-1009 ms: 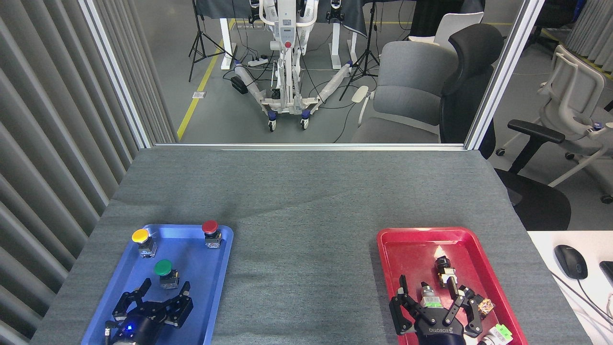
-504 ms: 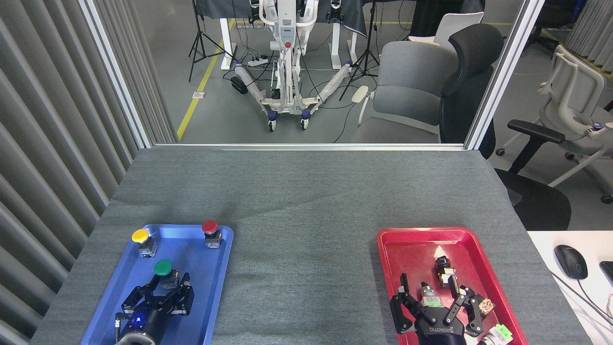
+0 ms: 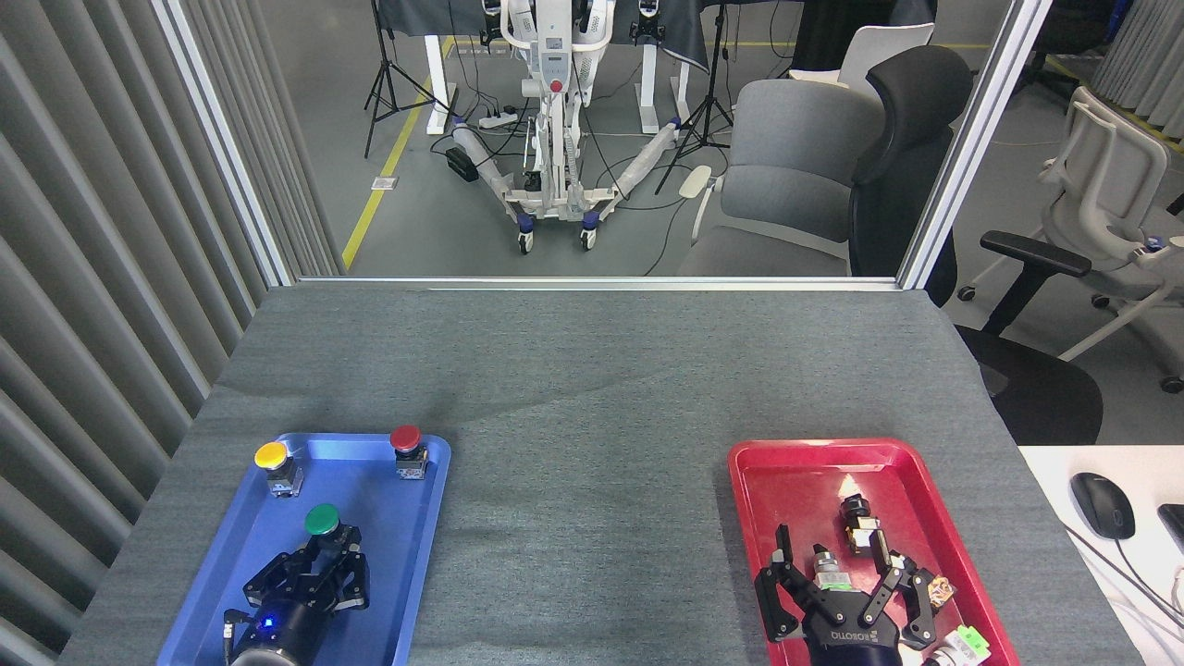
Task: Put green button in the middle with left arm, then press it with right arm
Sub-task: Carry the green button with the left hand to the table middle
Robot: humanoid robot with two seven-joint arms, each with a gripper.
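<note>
Grey tabletop (image 3: pixel 592 388), a blue tray (image 3: pixel 407 536) at left, a red tray (image 3: pixel 795 472) at right.
The green button (image 3: pixel 322 521) is pinched in the blue tray by the left pincer (image 3: pixel 319 566); the right pincer (image 3: pixel 837 592) is spread over the red tray.

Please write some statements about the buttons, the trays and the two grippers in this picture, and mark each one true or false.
1. The green button is inside the blue tray. True.
2. The left gripper is closed around the yellow button. False: its fingers are closed around the body of the green button; the yellow one stands apart at the tray's far left corner.
3. The right gripper is over the red tray with its fingers spread. True.
4. The red button is in the red tray. False: it stands in the blue tray.
5. The green button is already in the middle of the table. False: it is in the tray.
</note>
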